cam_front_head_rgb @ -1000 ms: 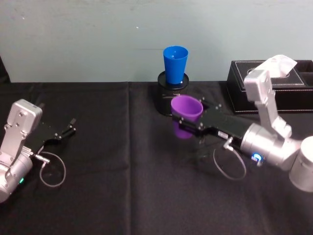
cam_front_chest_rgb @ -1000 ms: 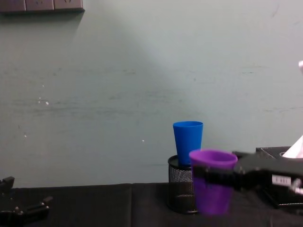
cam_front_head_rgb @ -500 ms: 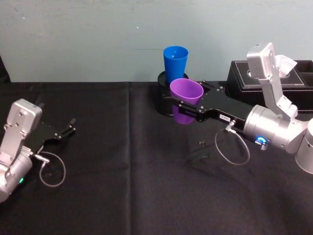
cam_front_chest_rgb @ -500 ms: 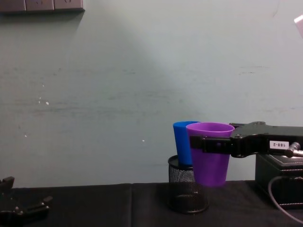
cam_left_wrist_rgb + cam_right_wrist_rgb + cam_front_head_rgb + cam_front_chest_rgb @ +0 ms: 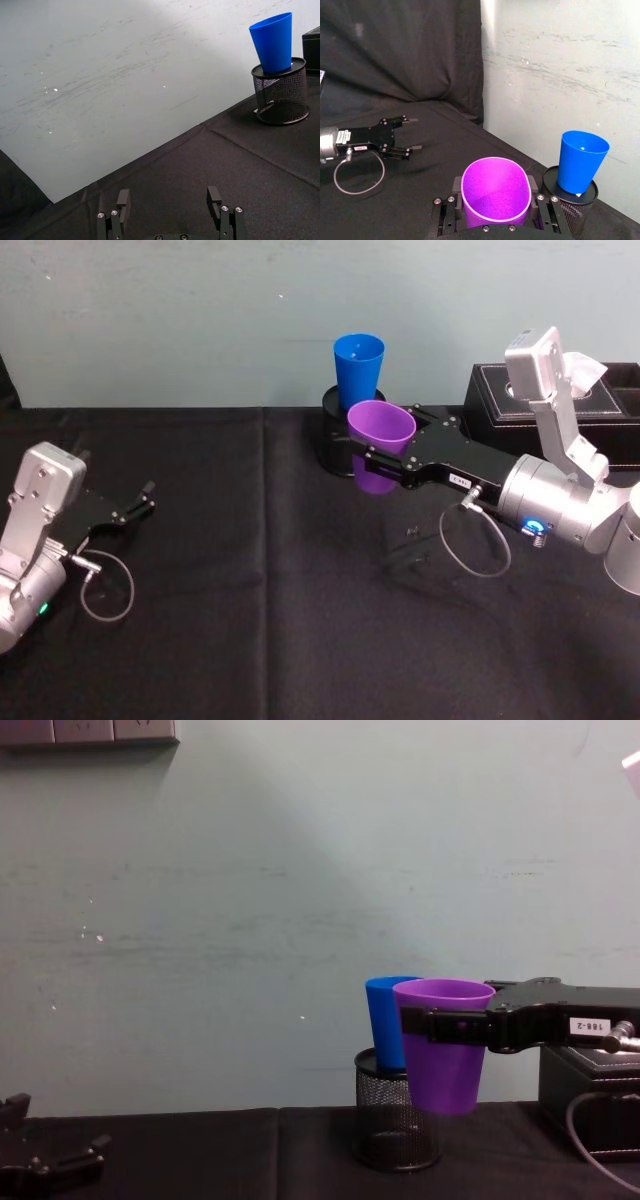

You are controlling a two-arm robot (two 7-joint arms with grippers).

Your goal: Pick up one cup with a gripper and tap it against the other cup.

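Observation:
My right gripper is shut on the purple cup, holding it upright in the air above the table. The blue cup stands upright on the black wire-mesh pen holder just behind and left of the purple one. In the chest view the two cups overlap; I cannot tell whether they touch. My left gripper rests open at the table's left side.
A black tissue box stands at the back right, behind my right arm. A black cloth covers the table, and a pale wall rises close behind the pen holder.
My right gripper has lifted the purple cup and carried it back toward the blue cup. Over the last half second it has barely moved. The left arm has stayed still.

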